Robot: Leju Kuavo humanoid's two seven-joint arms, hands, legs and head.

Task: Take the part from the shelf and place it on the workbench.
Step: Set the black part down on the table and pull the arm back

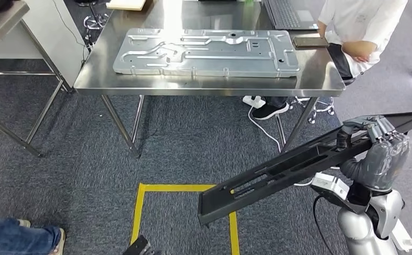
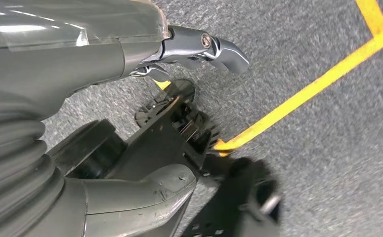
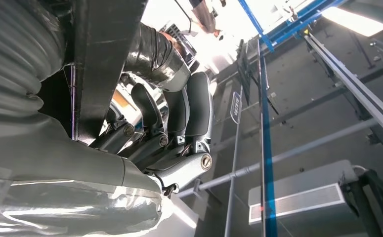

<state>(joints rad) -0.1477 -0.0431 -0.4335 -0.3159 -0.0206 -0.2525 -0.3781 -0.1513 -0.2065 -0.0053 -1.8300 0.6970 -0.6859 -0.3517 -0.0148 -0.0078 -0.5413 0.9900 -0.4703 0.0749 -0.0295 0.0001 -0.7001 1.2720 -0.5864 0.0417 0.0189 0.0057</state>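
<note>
Part (image 1: 299, 164), long black tray, tilted, upper end in right hand (image 1: 376, 141) grip; left hand (image 2: 130, 98) state unclear.

Grey carpet (image 1: 193, 143) covers the floor, with a yellow tape outline (image 1: 140, 210) marked on it in the near middle. Ahead stands a steel table (image 1: 203, 84), its top gleaming under bright overhead light, legs angling down to the carpet. A second steel table (image 1: 1, 24) edges in at far left. White cables (image 1: 265, 127) trail beneath. Overhead, a dark ceiling carries blue beams (image 3: 266, 123) and a ceiling light panel (image 3: 298, 200).
</note>
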